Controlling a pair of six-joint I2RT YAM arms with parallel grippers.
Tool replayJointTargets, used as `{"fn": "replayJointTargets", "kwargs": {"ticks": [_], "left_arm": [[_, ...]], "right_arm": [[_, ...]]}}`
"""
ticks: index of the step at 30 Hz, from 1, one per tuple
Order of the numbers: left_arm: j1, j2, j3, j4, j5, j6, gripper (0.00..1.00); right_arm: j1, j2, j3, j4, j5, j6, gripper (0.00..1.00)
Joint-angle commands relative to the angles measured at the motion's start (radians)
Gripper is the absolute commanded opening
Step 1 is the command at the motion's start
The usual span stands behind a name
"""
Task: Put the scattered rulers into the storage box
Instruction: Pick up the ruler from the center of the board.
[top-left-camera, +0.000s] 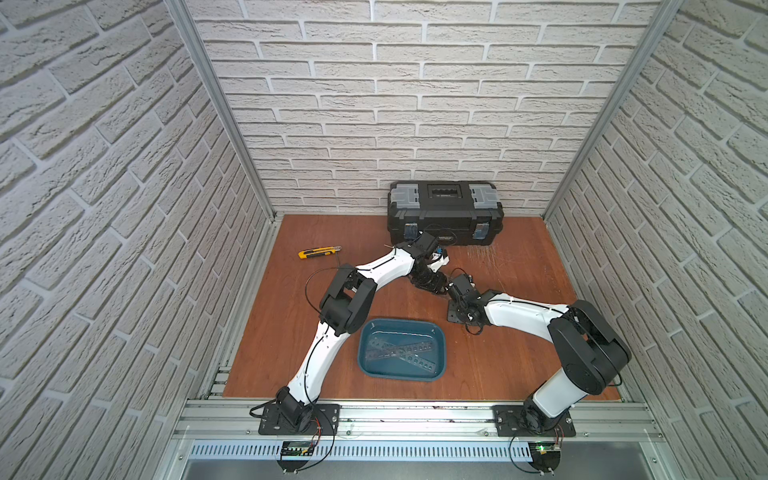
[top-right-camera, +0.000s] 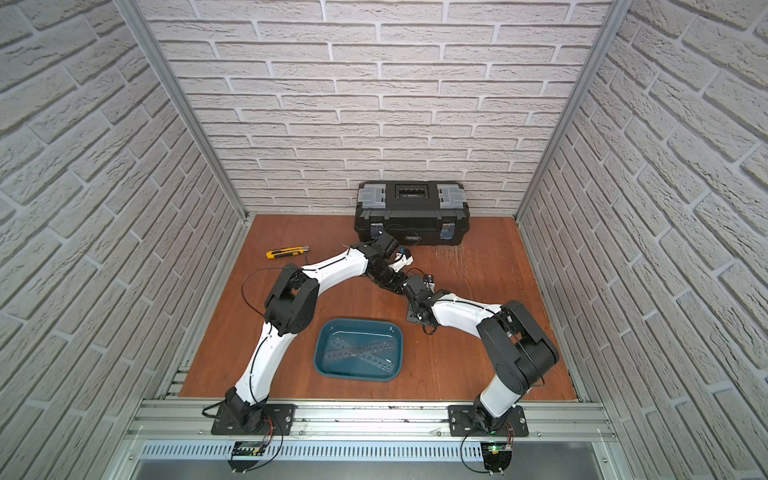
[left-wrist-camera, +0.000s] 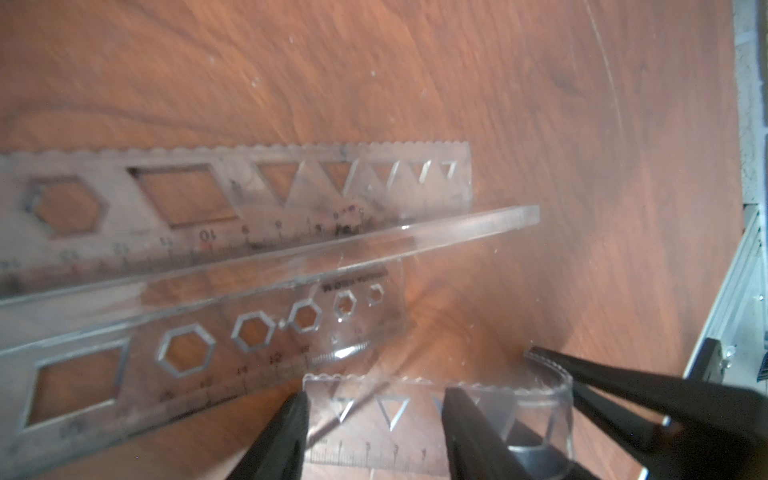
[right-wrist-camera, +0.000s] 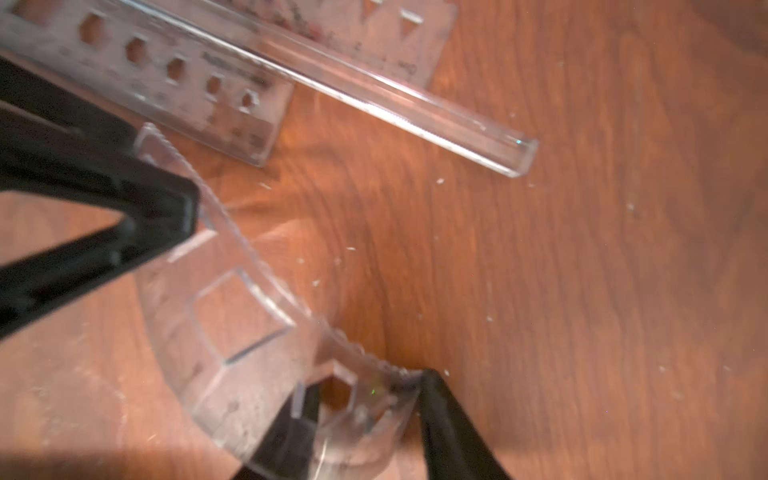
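Observation:
One transparent ruler (left-wrist-camera: 374, 432) is lifted off the wooden table and bowed between both grippers. My left gripper's fingers stand apart near the ruler's short end. My right gripper's fingers stand apart at the curved part of the same ruler (right-wrist-camera: 232, 311). Behind it on the table lie a ruler with hexagon holes (left-wrist-camera: 187, 353), a ruler with triangle holes (left-wrist-camera: 208, 208) and a clear bar (left-wrist-camera: 332, 249) across them. The teal storage box (top-left-camera: 399, 377) (top-right-camera: 357, 377) sits nearer the front, with rulers (top-left-camera: 401, 351) crossed inside it. In both top views the grippers meet behind the box.
A black toolbox (top-left-camera: 444, 212) (top-right-camera: 411, 212) stands against the back wall, close behind the grippers. A yellow-black utility knife (top-left-camera: 318, 252) (top-right-camera: 286, 252) lies at the back left. Brick-patterned walls close three sides, and an aluminium rail runs along the front.

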Motion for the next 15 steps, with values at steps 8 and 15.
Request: {"fn": "replayJointTargets", "kwargs": {"ticks": [8, 15], "left_arm": [[-0.052, 0.051, -0.056, -0.105, 0.048, 0.013, 0.56], [-0.031, -0.003, -0.052, -0.141, 0.011, 0.008, 0.55]], "right_arm": [[0.098, 0.144, 0.023, -0.008, 0.000, 0.023, 0.22], [0.112, 0.081, -0.013, -0.065, 0.045, 0.027, 0.04]]}}
